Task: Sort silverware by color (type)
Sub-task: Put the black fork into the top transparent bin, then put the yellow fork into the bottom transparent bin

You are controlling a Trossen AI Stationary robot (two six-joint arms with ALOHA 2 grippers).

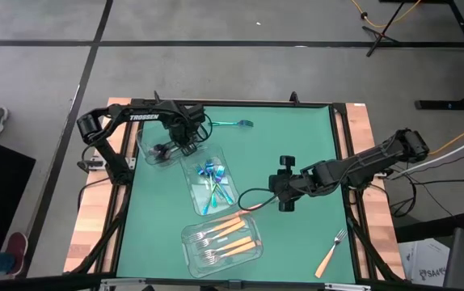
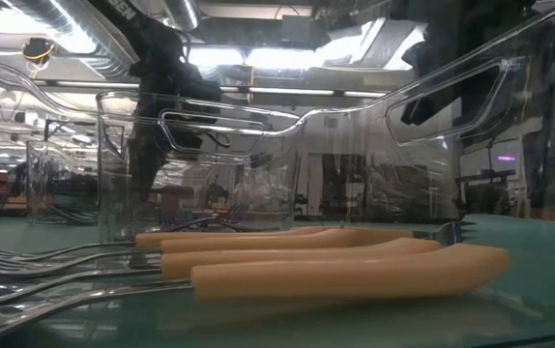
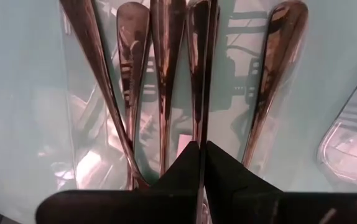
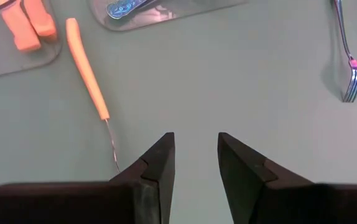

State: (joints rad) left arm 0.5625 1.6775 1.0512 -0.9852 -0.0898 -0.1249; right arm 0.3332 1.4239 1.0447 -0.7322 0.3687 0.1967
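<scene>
The left pincer is closed on a slim dark utensil above the clear plastic container of all-black silverware. The right pincer hovers open over the green worktop; an orange-handled silver fork lies just beside it and an iridescent fork farther off.

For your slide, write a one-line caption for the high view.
Left gripper shut over the black-utensil container; right gripper open mid-table; two orange-handled forks unsorted.

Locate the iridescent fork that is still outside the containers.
In the high view the loose iridescent fork lies on the green mat near the table's far edge, just right of the left gripper and beyond the container of iridescent pieces.
</scene>
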